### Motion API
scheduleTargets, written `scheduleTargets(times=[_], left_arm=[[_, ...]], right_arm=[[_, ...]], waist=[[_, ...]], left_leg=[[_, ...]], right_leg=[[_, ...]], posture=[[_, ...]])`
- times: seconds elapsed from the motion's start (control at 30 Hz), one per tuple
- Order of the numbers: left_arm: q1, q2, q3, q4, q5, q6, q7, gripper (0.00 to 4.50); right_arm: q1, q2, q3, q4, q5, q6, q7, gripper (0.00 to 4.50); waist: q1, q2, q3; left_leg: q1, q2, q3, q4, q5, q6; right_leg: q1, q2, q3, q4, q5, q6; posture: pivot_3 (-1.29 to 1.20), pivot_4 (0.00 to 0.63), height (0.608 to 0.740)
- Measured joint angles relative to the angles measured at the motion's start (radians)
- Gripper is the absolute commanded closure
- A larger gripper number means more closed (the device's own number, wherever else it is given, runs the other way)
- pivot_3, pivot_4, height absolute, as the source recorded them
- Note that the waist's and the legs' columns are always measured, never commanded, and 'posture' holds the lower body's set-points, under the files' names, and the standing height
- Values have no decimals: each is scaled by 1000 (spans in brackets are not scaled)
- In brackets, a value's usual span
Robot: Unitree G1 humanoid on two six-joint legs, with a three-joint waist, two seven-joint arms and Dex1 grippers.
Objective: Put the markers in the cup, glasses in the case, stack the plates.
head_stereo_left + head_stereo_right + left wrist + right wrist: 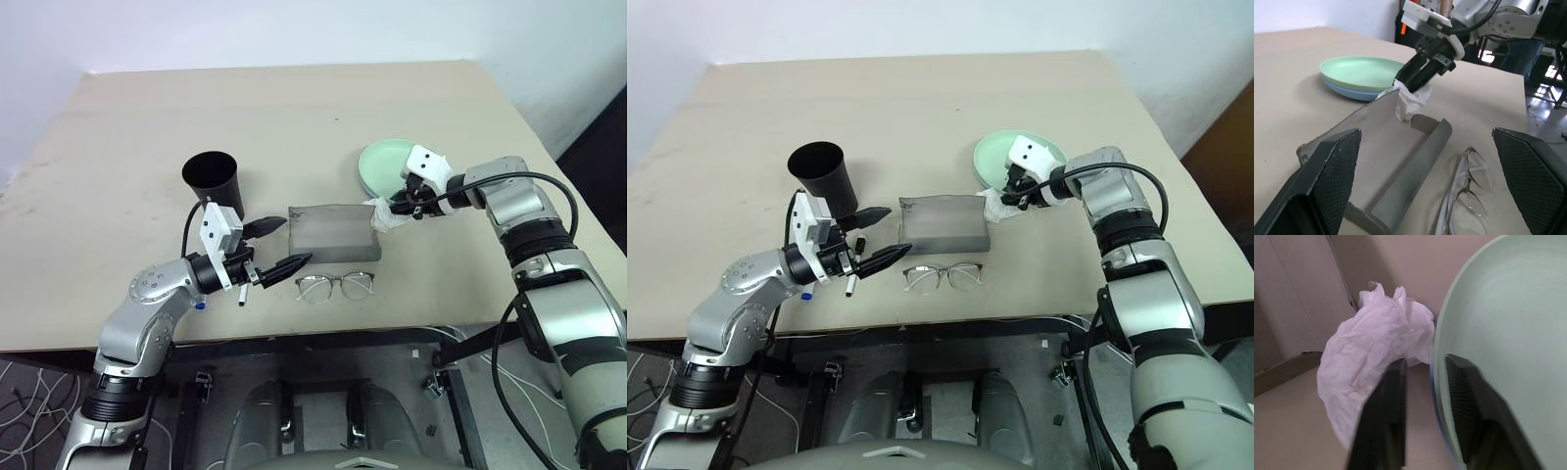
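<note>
Both hands apart: left hand (pixel 277 246) wide, empty; right hand (pixel 1425 377) narrow, touching crumpled tissue (pixel 1371 367).

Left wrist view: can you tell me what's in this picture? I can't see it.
The right gripper touches a crumpled white tissue at the far end of an open grey case. Glasses lie beside the case, and a mint green plate sits stacked on a light blue plate behind.

Beige table (pixel 294 108) against a pale wall (pixel 294 29), dark floor (pixel 602 142) beside it, cables (pixel 29 411) below.
</note>
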Motion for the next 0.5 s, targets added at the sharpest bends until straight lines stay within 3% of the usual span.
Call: scheduleTargets(times=[0.13,0.33,0.4,0.5], left_arm=[[0,-2,-7,0,5,0,-5,0],[0,-2,-7,2,7,0,-12,0],[-2,-2,-7,3,8,0,-15,0],[-4,-2,-6,6,8,-1,-18,0]], right_arm=[[0,0,-24,-27,4,5,-29,1735],[-3,-42,-91,-65,33,59,-51,1576],[24,-68,-113,-159,66,100,-8,1191],[85,-83,-126,-295,107,173,27,162]], waist=[[1,0,0],[2,0,0],[2,0,0],[2,0,0]], left_leg=[[0,0,0,0,0,0],[0,0,0,0,0,0],[0,0,0,0,0,0],[0,0,0,-1,0,0]], right_leg=[[0,0,0,0,0,0],[0,-1,0,0,0,0],[-1,-1,0,0,0,0],[0,0,0,0,0,0]], posture=[[0,150,701],[0,150,701],[0,150,701],[0,150,701]])
